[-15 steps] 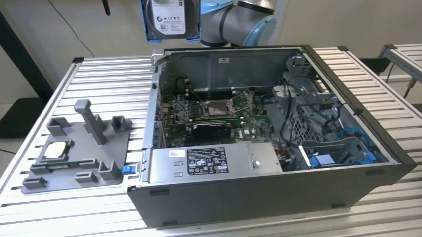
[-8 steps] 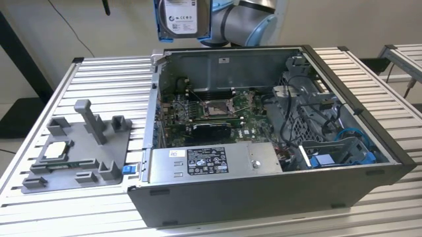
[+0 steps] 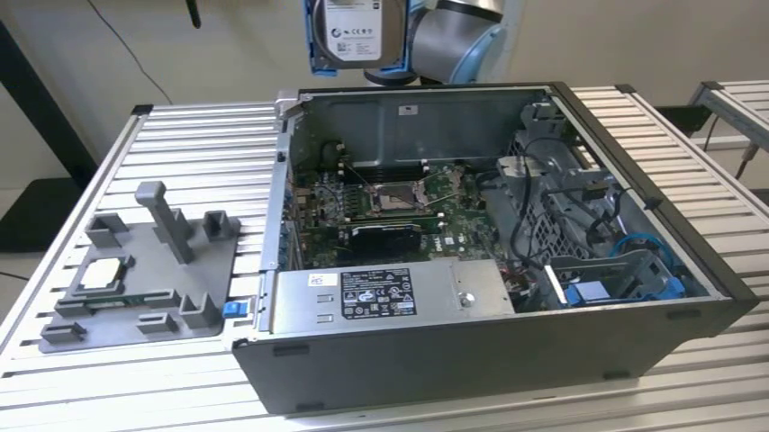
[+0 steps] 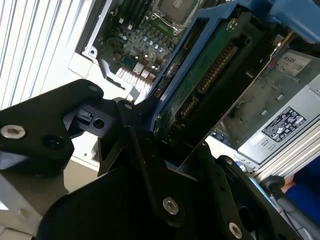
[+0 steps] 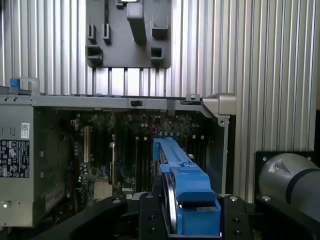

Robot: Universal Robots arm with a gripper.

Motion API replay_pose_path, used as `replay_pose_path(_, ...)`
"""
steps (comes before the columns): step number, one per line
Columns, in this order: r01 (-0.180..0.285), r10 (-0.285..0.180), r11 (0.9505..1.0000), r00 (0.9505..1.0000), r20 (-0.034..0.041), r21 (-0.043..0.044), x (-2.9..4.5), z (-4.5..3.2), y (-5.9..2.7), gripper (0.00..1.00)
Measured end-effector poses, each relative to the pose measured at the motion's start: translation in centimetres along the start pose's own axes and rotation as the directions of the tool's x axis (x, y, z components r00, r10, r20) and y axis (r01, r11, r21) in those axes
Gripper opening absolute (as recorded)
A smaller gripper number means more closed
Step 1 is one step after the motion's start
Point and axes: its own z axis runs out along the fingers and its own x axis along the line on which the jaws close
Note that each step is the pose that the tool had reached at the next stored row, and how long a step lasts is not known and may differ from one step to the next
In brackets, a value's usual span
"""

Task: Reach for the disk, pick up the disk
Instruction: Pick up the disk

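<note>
While the gripper (image 5: 190, 215) clamps the disk (image 3: 352, 31) by its blue-framed edges, the disk hangs upright high above the inside of the open computer case (image 3: 481, 360), clear of its rim, with open air around it.

in the exterior view the top edge cuts off the disk (image 3: 349, 34) and the arm (image 3: 456, 40) beside it. in the first wrist view the disk (image 5: 186, 187) is seen from its thin side, so its label is hidden, and the end by the gripper (image 5: 192, 222) is cut off by the picture's edge. in the second wrist view black gripper parts cover one end of the disk (image 4: 210, 70). the print on the silver box (image 3: 384, 295) is too small to read.
</note>
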Motion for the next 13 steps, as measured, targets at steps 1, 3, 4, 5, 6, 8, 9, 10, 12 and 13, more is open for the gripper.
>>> replay_pose_path(1,0.0,0.0,1.0,1.0,0.0001,0.0,0.0,-0.01,-0.27,0.0)
replay_pose_path(3,0.0,0.0,1.0,1.0,0.0,-0.0001,0.0,-0.02,-0.78,0.0)
replay_pose_path(4,0.0,0.0,1.0,1.0,0.0,-0.0001,0.0,-0.03,-1.04,0.0)
replay_pose_path(5,0.0,0.0,1.0,1.0,0.0,-0.0001,0.0,-0.04,-1.31,0.0)
replay_pose_path(6,0.0,0.0,1.0,1.0,0.0,-0.0001,0.0,-0.04,-1.56,0.0)
replay_pose_path(8,0.0,0.0,1.0,1.0,0.0,-0.0002,0.0,-0.06,-2.07,0.0)
replay_pose_path(9,0.0,0.0,1.0,1.0,0.0,-0.0002,0.0,-0.06,-2.31,0.0)
replay_pose_path(10,0.0,0.0,1.0,1.0,0.0,-0.0002,0.0,-0.07,-2.58,0.0)
replay_pose_path(12,0.0,0.0,1.0,1.0,0.0,-0.0003,-0.01,-0.08,-3.06,0.0)
replay_pose_path(13,0.0,0.0,1.0,1.0,0.0,-0.0003,-0.01,-0.09,-3.26,0.0)
